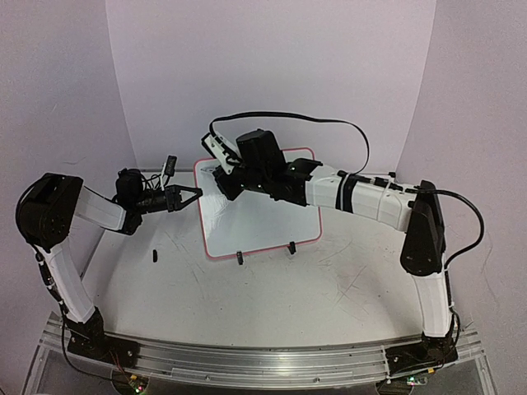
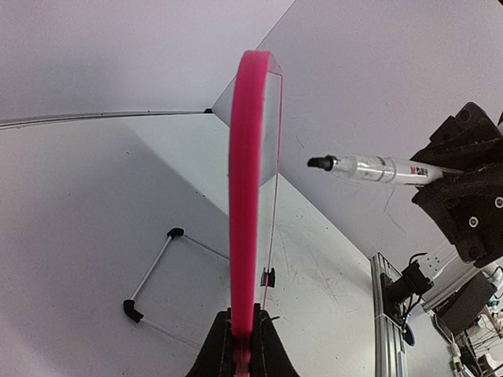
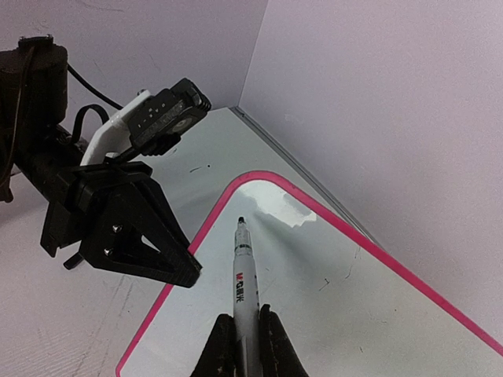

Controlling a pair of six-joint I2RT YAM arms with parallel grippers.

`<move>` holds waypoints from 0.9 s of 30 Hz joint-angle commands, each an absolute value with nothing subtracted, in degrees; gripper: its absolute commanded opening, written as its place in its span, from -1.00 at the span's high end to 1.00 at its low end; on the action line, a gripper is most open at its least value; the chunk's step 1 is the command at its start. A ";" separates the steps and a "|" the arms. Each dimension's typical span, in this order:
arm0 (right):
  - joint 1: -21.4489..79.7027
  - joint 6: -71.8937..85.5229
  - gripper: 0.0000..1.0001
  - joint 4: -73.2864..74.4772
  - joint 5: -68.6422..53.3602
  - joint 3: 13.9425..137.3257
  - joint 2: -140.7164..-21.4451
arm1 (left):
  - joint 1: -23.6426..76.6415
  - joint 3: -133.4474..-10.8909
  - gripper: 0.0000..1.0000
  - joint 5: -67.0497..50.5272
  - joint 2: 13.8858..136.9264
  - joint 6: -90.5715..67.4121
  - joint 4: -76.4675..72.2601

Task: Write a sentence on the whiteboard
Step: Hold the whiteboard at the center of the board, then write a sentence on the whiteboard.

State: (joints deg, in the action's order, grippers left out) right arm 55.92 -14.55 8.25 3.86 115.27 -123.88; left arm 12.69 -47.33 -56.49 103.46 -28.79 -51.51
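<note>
Propped up on its stand toward the far middle of the counter (image 1: 272, 317), the whiteboard (image 1: 263, 224) shows a bare white face inside its pink frame. No stroke of the sentence is visible in any view, only a pale patch of reflection near the far corner in the right wrist view. Its two black clip feet (image 1: 240, 257) sit along the near edge. Over the board's far left corner hangs the marker (image 3: 244, 283), uncapped, its dark tip pointing down at the surface. From the left wrist view the tip seems to stand just clear of the face, though contact cannot be ruled out. The right tool (image 3: 245, 330) is pinching the marker's barrel, its fingers pressed against it on both sides. At the board's left edge the left tool (image 1: 194, 196) is clamped on the pink rim, which runs straight up from between its fingers in its own camera, so the board looks braced for writing. On the counter left of the board lies a small dark object (image 1: 154, 255), too small to identify. By this evidence the preparation is finished: the board is held, the pen is in hand and it is placed where a first line would start. All of the writing itself is left to do.
</note>
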 commanded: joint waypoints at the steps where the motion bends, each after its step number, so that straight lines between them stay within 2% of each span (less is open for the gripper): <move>1: 55.96 -13.97 1.00 7.11 4.87 118.46 -125.00 | 12.85 -48.43 1.00 -57.13 103.72 -26.87 -52.86; 27: 55.73 -13.30 1.00 8.59 6.76 120.23 -127.10 | 12.83 -48.31 1.00 -57.41 102.51 -26.94 -52.83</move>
State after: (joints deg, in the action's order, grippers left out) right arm 55.90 -14.27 8.79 5.58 117.61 -126.21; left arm 12.64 -47.33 -56.84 103.46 -28.49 -51.49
